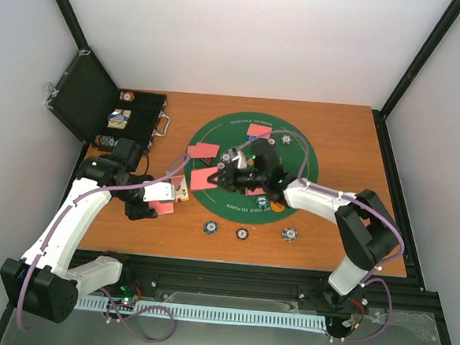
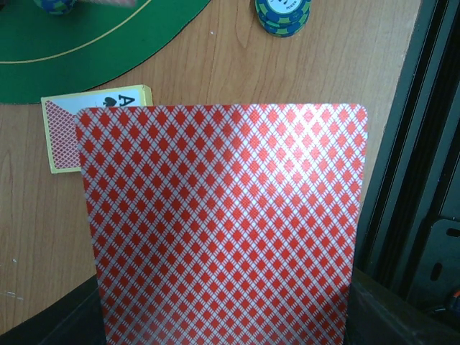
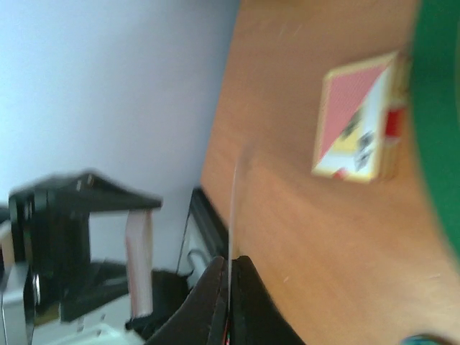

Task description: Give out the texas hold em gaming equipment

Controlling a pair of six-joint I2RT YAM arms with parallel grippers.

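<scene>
**Card pinched flat over the mat's 8 o'clock side, ready to be laid**

The right gripper (image 1: 220, 176) is shown with its jaws together on a red-backed card (image 1: 204, 179), which is seen edge-on in the right wrist view and held level over the green mat (image 1: 294, 157), at about 8 o'clock from its centre. The left gripper (image 1: 155, 201) is clamped on the deck of cards off the mat towards 9 o'clock, just beside the card box (image 1: 181, 189). A laid card (image 1: 204, 151) is seen at 10 o'clock, a far card (image 1: 259, 130) at 12, and poker chips (image 1: 242, 234) lie off the mat around 6. The held card is best kept level and lowered close to the felt before the jaws are parted. The gripper is then best drawn back along the card's own plane, so that nothing is dragged or flipped. Overlap with the 10 o'clock card should be avoided.
</scene>
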